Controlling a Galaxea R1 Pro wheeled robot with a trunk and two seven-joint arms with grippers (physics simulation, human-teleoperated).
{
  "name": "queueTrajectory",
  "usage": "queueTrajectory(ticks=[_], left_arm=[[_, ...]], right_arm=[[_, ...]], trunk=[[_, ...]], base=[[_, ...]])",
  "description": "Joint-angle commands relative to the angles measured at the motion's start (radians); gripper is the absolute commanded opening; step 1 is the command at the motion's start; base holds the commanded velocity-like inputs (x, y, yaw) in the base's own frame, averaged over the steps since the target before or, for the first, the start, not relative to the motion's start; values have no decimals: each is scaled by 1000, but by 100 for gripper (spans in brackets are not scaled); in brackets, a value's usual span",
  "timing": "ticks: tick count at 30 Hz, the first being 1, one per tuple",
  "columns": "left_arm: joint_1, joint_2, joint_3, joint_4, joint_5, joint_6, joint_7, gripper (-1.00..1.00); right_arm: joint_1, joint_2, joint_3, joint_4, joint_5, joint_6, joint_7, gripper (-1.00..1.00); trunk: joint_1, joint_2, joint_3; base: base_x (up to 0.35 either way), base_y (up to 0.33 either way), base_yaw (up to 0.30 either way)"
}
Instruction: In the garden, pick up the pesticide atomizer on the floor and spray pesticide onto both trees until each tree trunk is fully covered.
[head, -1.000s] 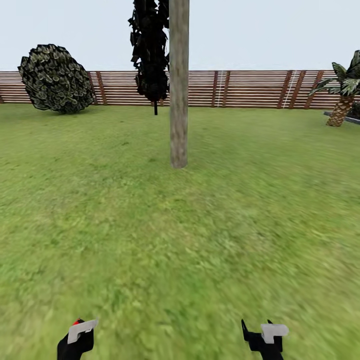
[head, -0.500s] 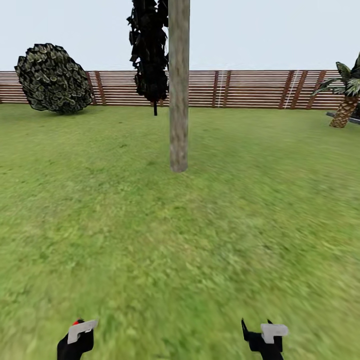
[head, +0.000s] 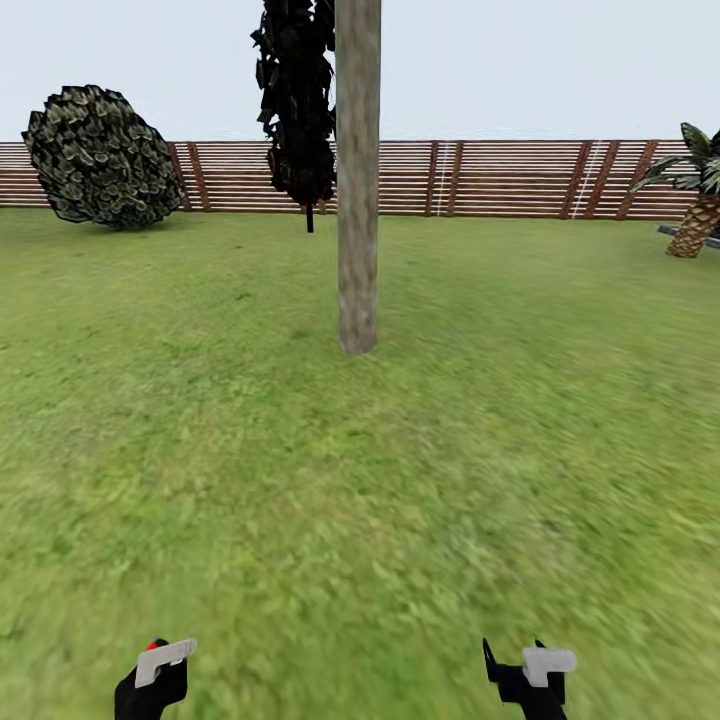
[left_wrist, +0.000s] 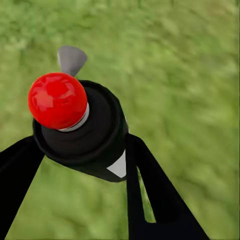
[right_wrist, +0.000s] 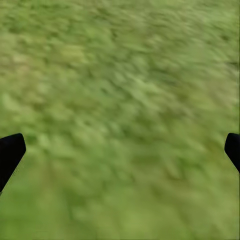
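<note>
Your left gripper (left_wrist: 82, 150) is clamped on the pesticide atomizer (left_wrist: 80, 127), red tip uppermost. The tree trunk (head: 357, 190) stands upright straight ahead, well apart across the floor (head: 360, 480). Your right gripper (right_wrist: 120, 150) is spread, holding nothing.

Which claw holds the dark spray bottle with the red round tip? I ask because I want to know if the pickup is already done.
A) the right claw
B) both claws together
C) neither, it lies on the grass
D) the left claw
D: in the left wrist view the left claw has its black fingers on either side of the dark spray bottle with the red round tip, while the right claw is open over bare green grass.
</note>
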Motion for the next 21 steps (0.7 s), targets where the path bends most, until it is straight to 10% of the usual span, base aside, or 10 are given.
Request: queueTrajectory(ticks=[1,21], left_arm=[[0,0,-4,1,7,-3,2,-100],[0,0,-4,1,7,-3,2,-100]], right_arm=[[-1,0,1,0,-3,-3,0,100],[-1,0,1,1,-3,-3,0,100]], trunk=[[0,0,-1],[0,0,-1]], base=[[339,0,0],[339,0,0]])
